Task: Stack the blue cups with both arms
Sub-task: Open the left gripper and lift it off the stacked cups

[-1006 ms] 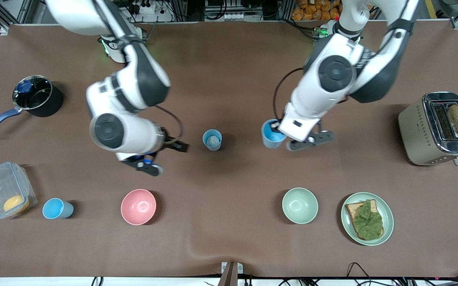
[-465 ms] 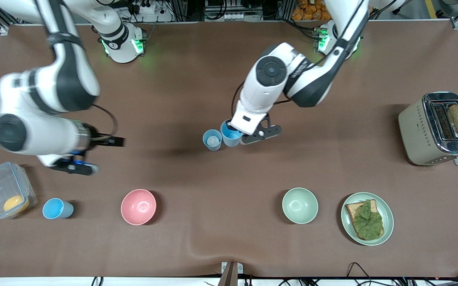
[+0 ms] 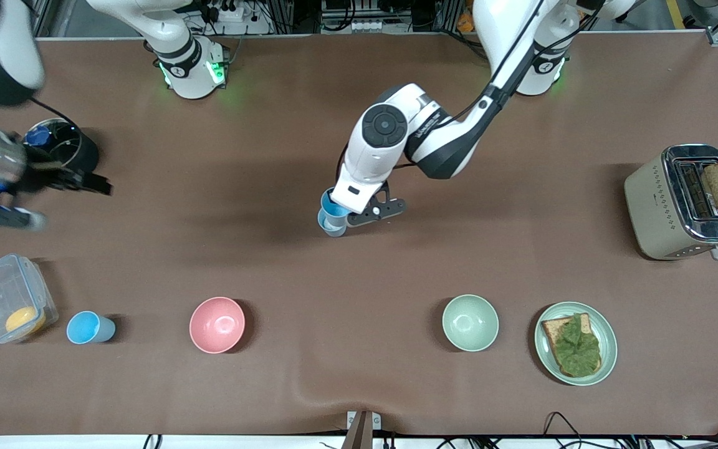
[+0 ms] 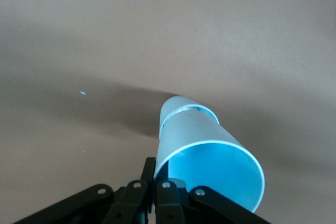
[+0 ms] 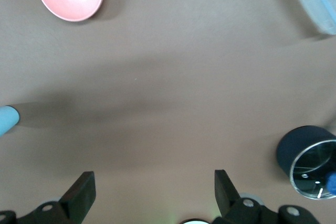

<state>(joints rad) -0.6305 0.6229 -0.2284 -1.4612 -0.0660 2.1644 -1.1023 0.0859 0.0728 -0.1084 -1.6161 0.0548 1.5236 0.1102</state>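
Observation:
My left gripper [image 3: 341, 214] is shut on the rim of a blue cup [image 3: 333, 204] at the table's middle. In the left wrist view the fingers [image 4: 153, 174] pinch this cup's wall [image 4: 210, 153]. Its base sits in the mouth of a second, paler blue cup [image 4: 176, 109] that stands on the table [image 3: 333, 228]. A third blue cup [image 3: 89, 327] stands near the front camera, toward the right arm's end. My right gripper [image 3: 75, 204] is open and empty, in the air beside the dark pot [image 3: 60, 151]; its own view [image 5: 153, 187] shows bare table between the fingers.
A pink bowl [image 3: 217, 324], a pale green bowl [image 3: 470, 322] and a plate with toast and greens [image 3: 576, 343] stand near the front camera. A clear box [image 3: 7, 305] is beside the third cup. A toaster [image 3: 686, 201] stands at the left arm's end.
My left gripper carried its blue cup toward the right arm's end and onto the paler cup. My right arm swung away to its own end of the table, up to the pot.

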